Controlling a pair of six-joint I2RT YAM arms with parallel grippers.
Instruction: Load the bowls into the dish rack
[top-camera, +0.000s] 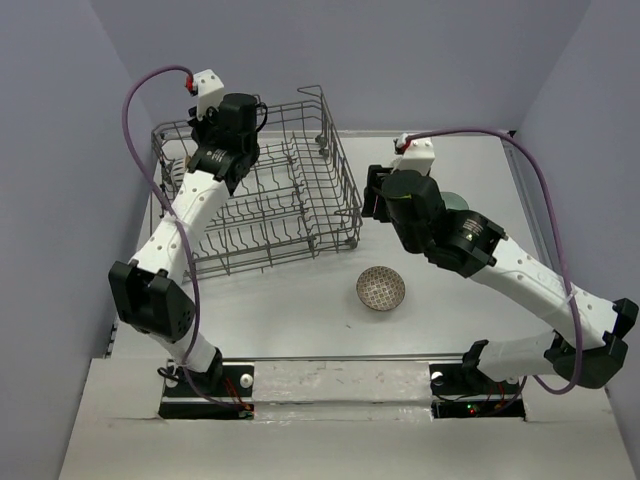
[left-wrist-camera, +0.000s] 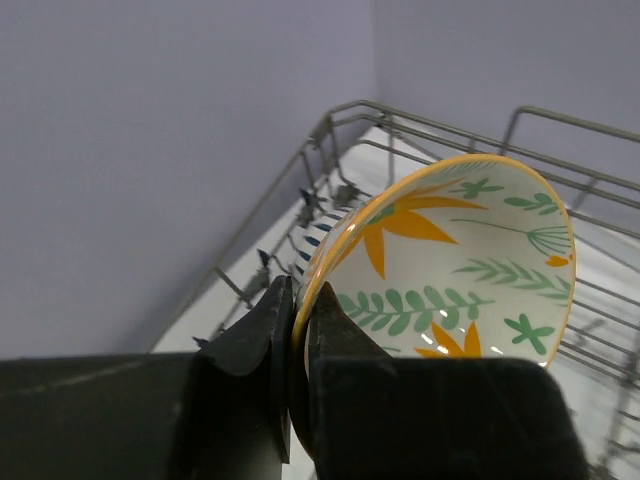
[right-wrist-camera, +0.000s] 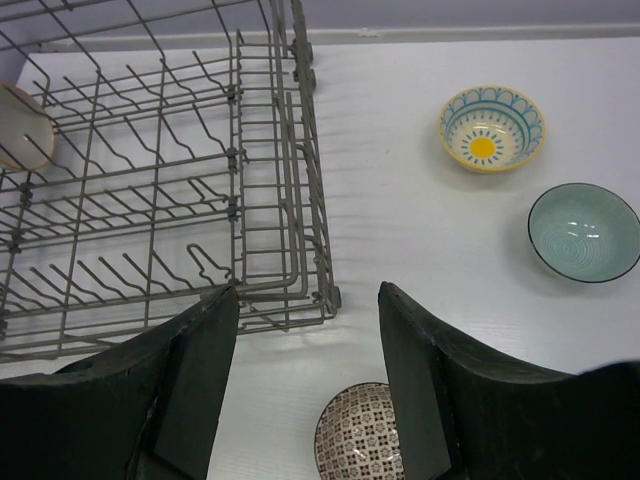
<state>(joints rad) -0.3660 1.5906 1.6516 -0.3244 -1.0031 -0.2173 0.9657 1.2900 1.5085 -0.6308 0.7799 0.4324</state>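
Bowls (right-wrist-camera: 490, 127) (right-wrist-camera: 583, 232) (right-wrist-camera: 365, 435) (right-wrist-camera: 20, 125) (left-wrist-camera: 450, 260): five; dish rack (top-camera: 343, 190): one; grippers (left-wrist-camera: 300, 320) (right-wrist-camera: 308, 310): two

Table (top-camera: 300, 310) carries dish rack (top-camera: 300, 215), patterned bowl (top-camera: 381, 288), teal bowl (right-wrist-camera: 583, 232), yellow-centred bowl (right-wrist-camera: 492, 127).

Grey dish rack (top-camera: 343, 185), orange-flowered bowl (left-wrist-camera: 450, 260), brown-patterned bowl (top-camera: 381, 288), teal bowl (right-wrist-camera: 583, 232) and blue-arched, yellow-centred bowl (right-wrist-camera: 492, 127).

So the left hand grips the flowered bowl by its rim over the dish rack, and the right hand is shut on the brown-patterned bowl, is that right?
Not quite: the right hand is open, not shut on the brown-patterned bowl, which sits on the table below it, as the right wrist view shows. The left hand grips the flowered bowl by its rim over the dish rack.
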